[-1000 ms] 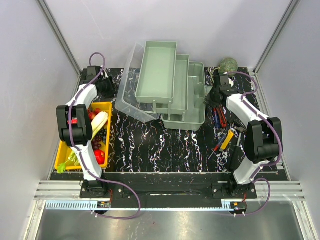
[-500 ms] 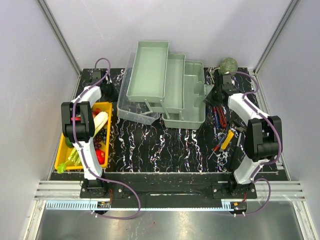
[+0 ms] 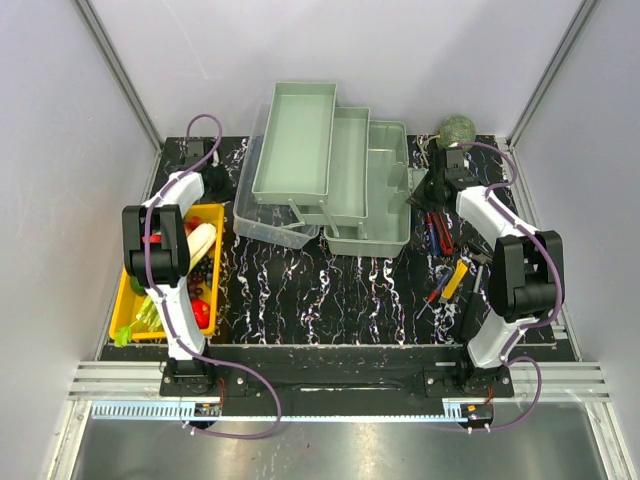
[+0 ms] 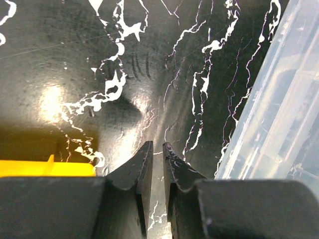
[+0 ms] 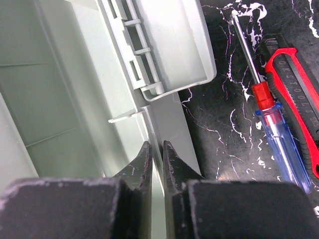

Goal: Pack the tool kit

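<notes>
Right fingers (image 5: 142, 172) pinch toolbox (image 5: 60, 99) rim; left fingers (image 4: 139, 172) nearly closed, empty, lid (image 4: 279, 99) to their right. Grip square, no twisting.

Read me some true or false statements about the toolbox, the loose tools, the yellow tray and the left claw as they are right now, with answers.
The toolbox is open with its trays fanned out. True.
The blue-handled screwdriver lies inside the toolbox. False: it lies on the table beside it.
The left claw holds a tool. False: nothing is between its jaws.
The red utility knife lies beside the screwdriver. True.
The yellow tray is on the right arm's side. False: on the left arm's.
</notes>
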You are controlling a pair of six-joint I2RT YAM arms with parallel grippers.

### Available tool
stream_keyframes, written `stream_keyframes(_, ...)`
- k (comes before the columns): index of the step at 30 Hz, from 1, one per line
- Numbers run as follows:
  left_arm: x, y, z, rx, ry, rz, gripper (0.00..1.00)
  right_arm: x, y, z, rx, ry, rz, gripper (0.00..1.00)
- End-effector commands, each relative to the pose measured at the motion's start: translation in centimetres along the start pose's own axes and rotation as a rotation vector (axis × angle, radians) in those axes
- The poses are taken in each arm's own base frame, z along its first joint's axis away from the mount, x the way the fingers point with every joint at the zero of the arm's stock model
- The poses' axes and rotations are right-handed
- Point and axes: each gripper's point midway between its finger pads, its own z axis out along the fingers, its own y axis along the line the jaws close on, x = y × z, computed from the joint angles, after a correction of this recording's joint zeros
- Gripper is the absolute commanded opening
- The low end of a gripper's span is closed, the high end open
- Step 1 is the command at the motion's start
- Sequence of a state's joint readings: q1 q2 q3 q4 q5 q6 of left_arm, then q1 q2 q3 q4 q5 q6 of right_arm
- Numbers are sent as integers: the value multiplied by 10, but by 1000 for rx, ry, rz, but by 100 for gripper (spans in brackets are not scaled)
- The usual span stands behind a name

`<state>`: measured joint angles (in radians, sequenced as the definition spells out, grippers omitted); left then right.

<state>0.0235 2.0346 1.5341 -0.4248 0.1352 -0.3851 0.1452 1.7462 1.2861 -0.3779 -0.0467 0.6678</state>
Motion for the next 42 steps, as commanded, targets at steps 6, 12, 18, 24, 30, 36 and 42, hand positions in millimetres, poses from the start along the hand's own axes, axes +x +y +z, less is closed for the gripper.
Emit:
stream_keyframes(6,-51,0,-54,-22,-207,-1,16,17,-18,15,45,70,-32,14)
stream_keyframes(12,-68,1,-83,-32,-270,-51,14,3,-3,-1,-10,35,-62,16)
stream_keyframes(18,-89,-34,-125,104,-322,-35,32,-24,28,-40,-99,-42,-84,35)
stream_keyframes(24,-71,-76,-131,354,-237,20,58,-36,39,-62,-134,-93,-90,52)
stream_keyframes(30,-44,-87,-120,450,-177,48,70,-32,29,-67,-109,-100,-106,58)
stream_keyframes(36,-15,-91,-112,442,-116,106,63,-29,14,-68,-57,-101,-106,59)
stream_keyframes(42,-5,-79,-112,364,-97,90,18,-29,-8,-65,31,-109,-83,59)
